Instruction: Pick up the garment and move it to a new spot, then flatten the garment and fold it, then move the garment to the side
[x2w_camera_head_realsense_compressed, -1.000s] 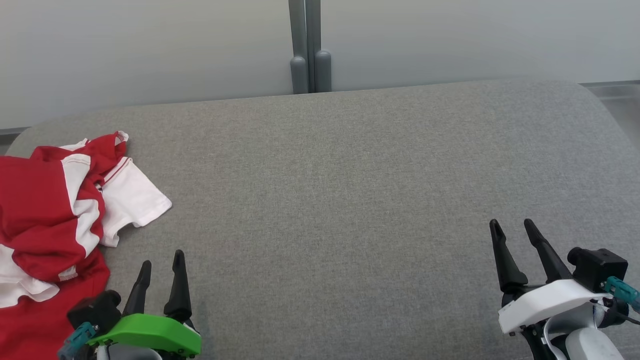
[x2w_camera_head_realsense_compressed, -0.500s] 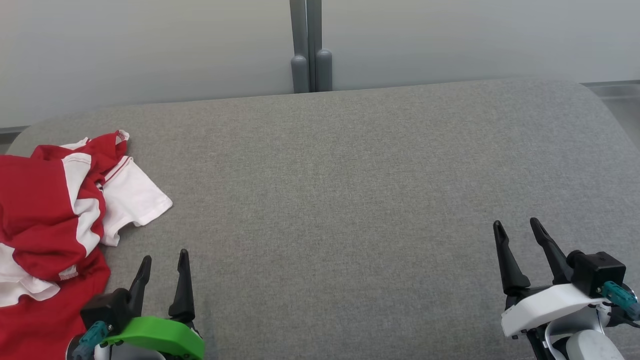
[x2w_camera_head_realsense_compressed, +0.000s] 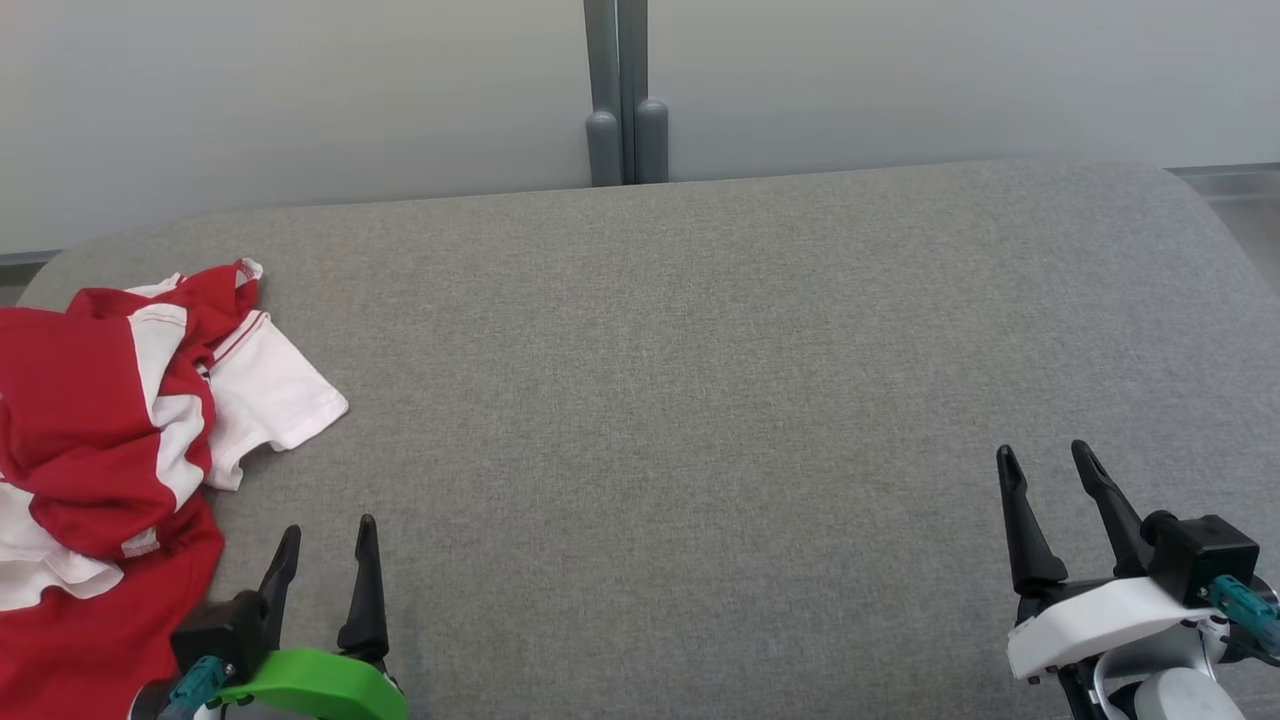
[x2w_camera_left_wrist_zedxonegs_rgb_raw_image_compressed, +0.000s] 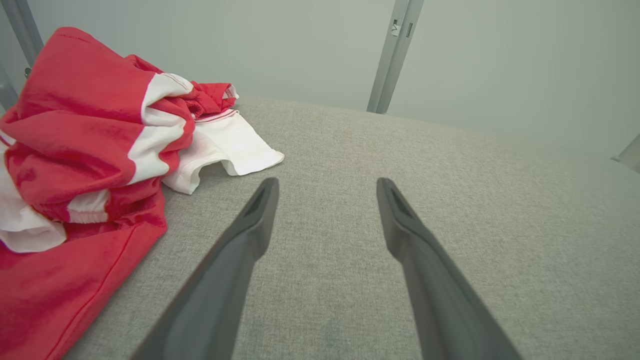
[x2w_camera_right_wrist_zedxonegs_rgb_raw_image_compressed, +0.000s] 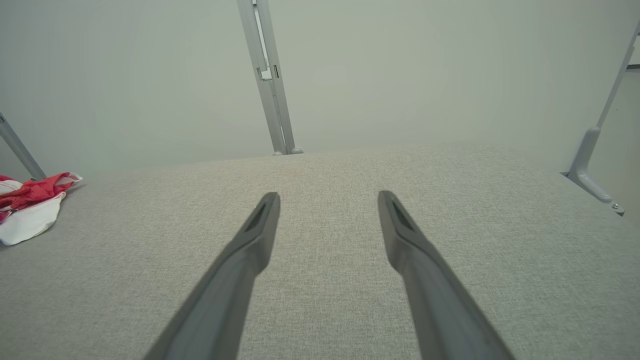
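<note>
A crumpled red and white garment (x2w_camera_head_realsense_compressed: 95, 440) lies bunched at the left end of the grey fabric surface (x2w_camera_head_realsense_compressed: 680, 400), one white sleeve spread toward the middle. In the left wrist view the garment (x2w_camera_left_wrist_zedxonegs_rgb_raw_image_compressed: 85, 145) fills the left side. My left gripper (x2w_camera_head_realsense_compressed: 328, 532) stands open just right of the garment's near edge, apart from it, nothing between its fingers; the same open gripper (x2w_camera_left_wrist_zedxonegs_rgb_raw_image_compressed: 325, 186) hovers over bare fabric. My right gripper (x2w_camera_head_realsense_compressed: 1045, 458) is open at the lower right, far from the garment. From the right wrist, the open gripper (x2w_camera_right_wrist_zedxonegs_rgb_raw_image_compressed: 327, 197) points at bare surface, with the garment (x2w_camera_right_wrist_zedxonegs_rgb_raw_image_compressed: 30, 205) small at far left.
A pale wall panel with a grey vertical post (x2w_camera_head_realsense_compressed: 625, 95) runs behind the surface's far edge. Another grey bracket (x2w_camera_right_wrist_zedxonegs_rgb_raw_image_compressed: 590, 160) stands off the surface's right end. The surface's corners are rounded.
Both grippers have drawn back slightly toward the bottom of the head view, still open. The garment has not moved; the camera has shifted a little.
</note>
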